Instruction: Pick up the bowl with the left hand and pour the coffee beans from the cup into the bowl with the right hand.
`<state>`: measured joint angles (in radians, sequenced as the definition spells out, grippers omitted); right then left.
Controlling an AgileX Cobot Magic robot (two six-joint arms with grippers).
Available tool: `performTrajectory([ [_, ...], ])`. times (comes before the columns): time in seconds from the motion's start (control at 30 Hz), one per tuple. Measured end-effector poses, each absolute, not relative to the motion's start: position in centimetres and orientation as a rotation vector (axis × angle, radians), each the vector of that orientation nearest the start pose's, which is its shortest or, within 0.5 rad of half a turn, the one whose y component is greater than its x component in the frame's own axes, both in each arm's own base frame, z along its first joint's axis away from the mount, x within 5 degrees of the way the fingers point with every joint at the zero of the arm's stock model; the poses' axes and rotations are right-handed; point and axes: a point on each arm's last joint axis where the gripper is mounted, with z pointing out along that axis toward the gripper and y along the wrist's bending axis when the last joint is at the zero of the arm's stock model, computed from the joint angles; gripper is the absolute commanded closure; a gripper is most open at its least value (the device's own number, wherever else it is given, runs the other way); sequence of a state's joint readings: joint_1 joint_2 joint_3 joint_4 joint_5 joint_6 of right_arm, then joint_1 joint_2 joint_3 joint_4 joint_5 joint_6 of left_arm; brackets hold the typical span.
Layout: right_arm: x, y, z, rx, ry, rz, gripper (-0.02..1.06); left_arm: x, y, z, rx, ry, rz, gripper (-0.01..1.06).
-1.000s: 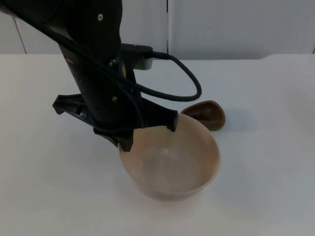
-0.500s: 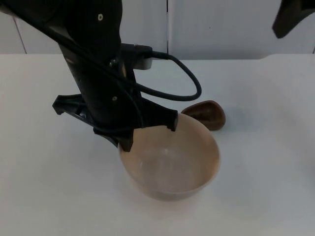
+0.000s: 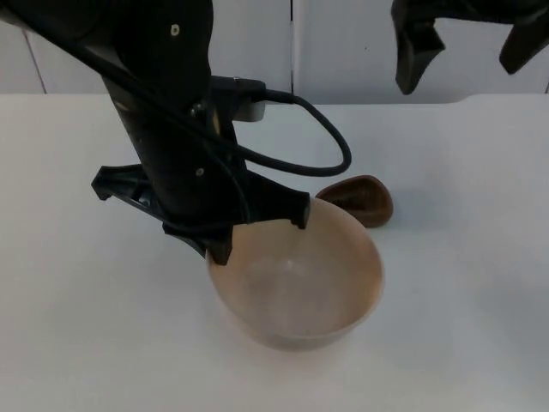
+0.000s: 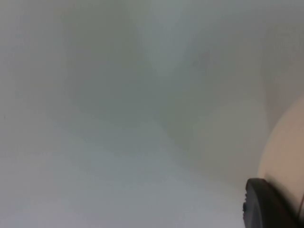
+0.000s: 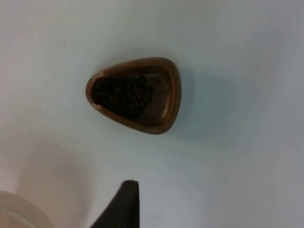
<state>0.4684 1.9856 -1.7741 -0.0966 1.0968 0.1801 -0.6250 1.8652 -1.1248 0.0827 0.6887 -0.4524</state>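
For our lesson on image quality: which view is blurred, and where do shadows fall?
Left wrist view: hazy, only the bowl edge and a black gripper finger are discernible. Right wrist view: sharp, the cup casts a soft shadow on the table. Top view: a faint shadow beside the cup.

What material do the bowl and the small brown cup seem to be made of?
The bowl looks like matte plastic, perhaps melamine: pale beige, thin-walled, faintly translucent. The cup looks like glossy brown plastic or glazed ceramic: a soft sheen shows on its rim; which one is unclear. Dark coffee beans lie inside it.
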Motion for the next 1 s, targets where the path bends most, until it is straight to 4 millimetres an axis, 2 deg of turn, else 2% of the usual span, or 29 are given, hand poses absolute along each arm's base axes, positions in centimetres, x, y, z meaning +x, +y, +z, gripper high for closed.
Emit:
performTrajectory([
  [0.2,40.8,19.7,24.7,-0.437,2.777,0.014,0.01,28.8,-20.2,15.9,0.335,2.894,-0.097,1.05],
  [0.5,43.4,21.2,20.0,-0.424,2.842,0.017,0.01,28.8,-20.2,15.9,0.323,2.895,-0.098,1.05],
  [0.67,44.5,22.2,18.6,-0.409,2.837,0.026,0.03,28.9,-20.2,15.5,0.325,2.905,-0.091,1.05],
  [0.7,44.5,22.2,18.6,-0.409,2.837,0.026,0.03,28.9,-20.2,15.5,0.325,2.905,-0.091,1.05],
  [0.83,45.2,22.6,16.1,-0.385,2.866,0.001,0.03,28.9,-20.3,14.9,0.327,2.919,-0.080,1.05],
  [1.0,45.4,22.6,14.3,-0.386,2.890,-0.025,0.03,28.9,-20.3,14.7,0.324,2.925,-0.076,1.05],
])
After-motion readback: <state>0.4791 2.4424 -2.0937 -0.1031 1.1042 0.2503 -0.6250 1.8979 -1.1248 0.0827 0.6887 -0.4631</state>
